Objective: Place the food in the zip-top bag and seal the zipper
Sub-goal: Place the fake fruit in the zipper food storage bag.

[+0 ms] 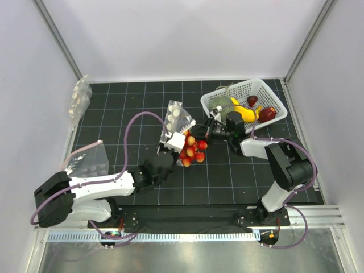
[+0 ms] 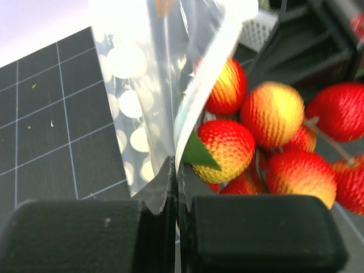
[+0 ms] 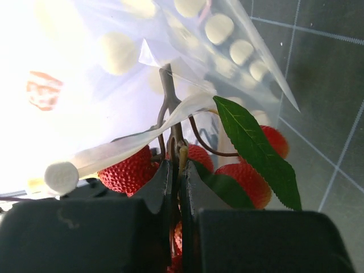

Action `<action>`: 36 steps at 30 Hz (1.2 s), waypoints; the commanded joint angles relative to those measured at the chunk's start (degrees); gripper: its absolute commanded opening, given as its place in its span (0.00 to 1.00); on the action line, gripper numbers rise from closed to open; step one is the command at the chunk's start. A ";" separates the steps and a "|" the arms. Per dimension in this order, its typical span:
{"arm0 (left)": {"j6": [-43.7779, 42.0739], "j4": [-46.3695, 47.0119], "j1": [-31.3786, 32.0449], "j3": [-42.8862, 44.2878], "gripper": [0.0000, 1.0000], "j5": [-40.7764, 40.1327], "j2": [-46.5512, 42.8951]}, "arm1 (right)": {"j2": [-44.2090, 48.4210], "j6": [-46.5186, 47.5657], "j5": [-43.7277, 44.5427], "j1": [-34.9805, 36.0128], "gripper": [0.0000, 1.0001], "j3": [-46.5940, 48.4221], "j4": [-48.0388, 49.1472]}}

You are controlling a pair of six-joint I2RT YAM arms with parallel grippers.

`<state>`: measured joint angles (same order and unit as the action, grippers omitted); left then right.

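Pinching a fold of clear film, the left end effector (image 2: 175, 179) is closed on the edge of the zip-top bag (image 1: 176, 119), its two black fingers pressed together with only the plastic between them. The dotted bag rises straight ahead of those fingertips and a little to their left, lifted off the worktop (image 1: 227, 170). Just to the right of the same fingertips hangs the food (image 2: 273, 114), a bunch of bumpy red fruits shading to yellow, close against the bag's mouth edge.

The right end effector (image 3: 176, 170) is clamped on the brown stem of the bunch. Its fruits sit right around and below the fingertips, and a green leaf (image 3: 256, 148) slants off to their right. The zipper (image 3: 131, 142) drapes across the stem just beyond those fingertips, with the bag billowing past it. From where I stand most of the fruit is outside the bag; I cannot tell whether the stem tip is inside.

Behind the right end effector stands a white basket (image 1: 267, 91) holding a banana (image 1: 244, 111).
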<state>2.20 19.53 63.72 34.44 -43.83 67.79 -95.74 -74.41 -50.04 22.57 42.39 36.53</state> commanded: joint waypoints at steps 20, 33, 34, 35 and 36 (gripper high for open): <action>7.99 1.57 5.01 4.76 0.00 -0.47 1.47 | 27.61 1.98 42.95 1.50 0.01 -8.21 -14.07; 15.55 -4.58 4.22 6.43 0.00 10.96 -2.13 | 32.37 7.87 69.63 16.18 0.01 -3.10 -27.48; 15.82 -5.11 4.13 7.04 0.00 12.53 -1.87 | 32.55 8.66 72.95 16.98 0.01 -3.02 -27.48; 16.60 -5.72 4.21 7.40 0.00 13.41 -1.70 | 32.81 9.97 75.07 18.81 0.01 -2.76 -28.18; 17.13 -6.95 4.22 7.92 0.00 14.29 -1.52 | 32.90 10.51 76.83 19.61 0.01 -2.49 -28.53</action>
<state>16.08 14.17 67.77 38.92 -34.61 67.18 -64.16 -67.02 14.37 39.92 36.23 7.35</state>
